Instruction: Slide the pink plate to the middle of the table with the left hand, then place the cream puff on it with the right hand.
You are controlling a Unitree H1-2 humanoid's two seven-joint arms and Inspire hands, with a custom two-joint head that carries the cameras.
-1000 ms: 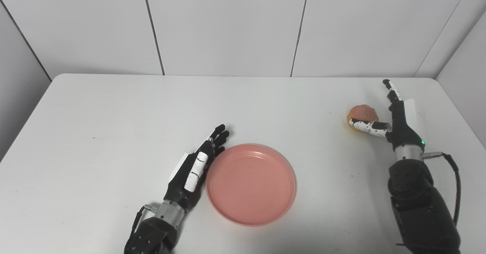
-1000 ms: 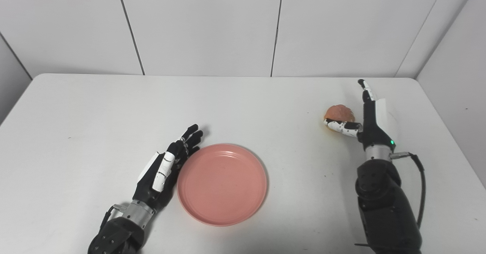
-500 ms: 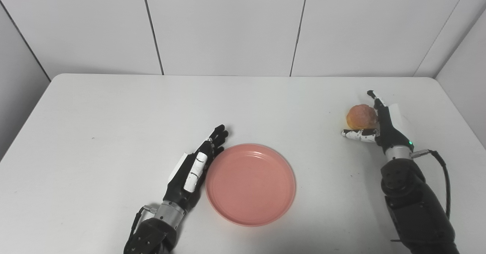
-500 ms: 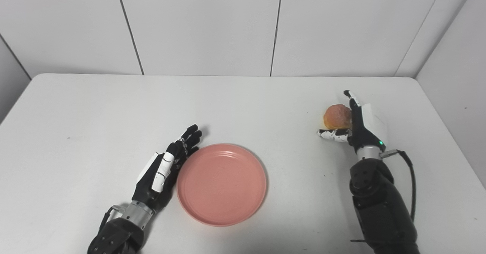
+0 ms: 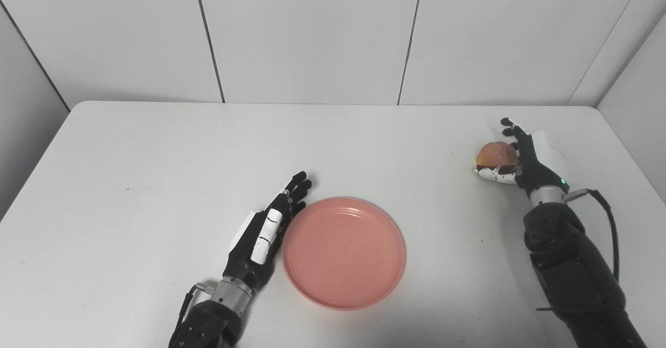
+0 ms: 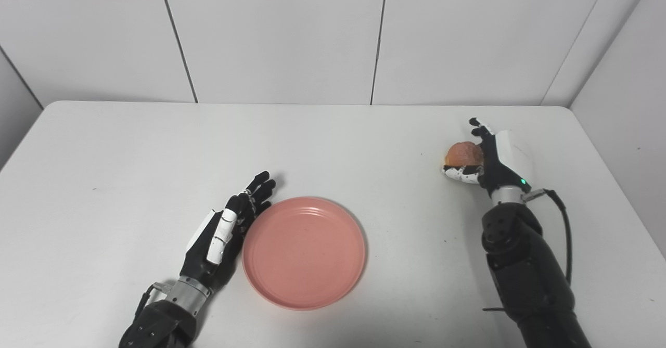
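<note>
Round pink plastic plate (image 5: 343,253) sits near the front-centre of the white table (image 5: 156,150); left hand (image 5: 263,233), fingers straight & apart, rests on its edge beside its left rim. Farther back, at right, the right hand (image 5: 520,158) curls round the golden-brown cream puff (image 5: 497,154), thumb along its near side.

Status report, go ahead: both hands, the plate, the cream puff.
Left robot hand open, on its edge beside pink plate. Right robot hand closing around cream puff, grip unconfirmed. Plate empty, path to it clear.
</note>
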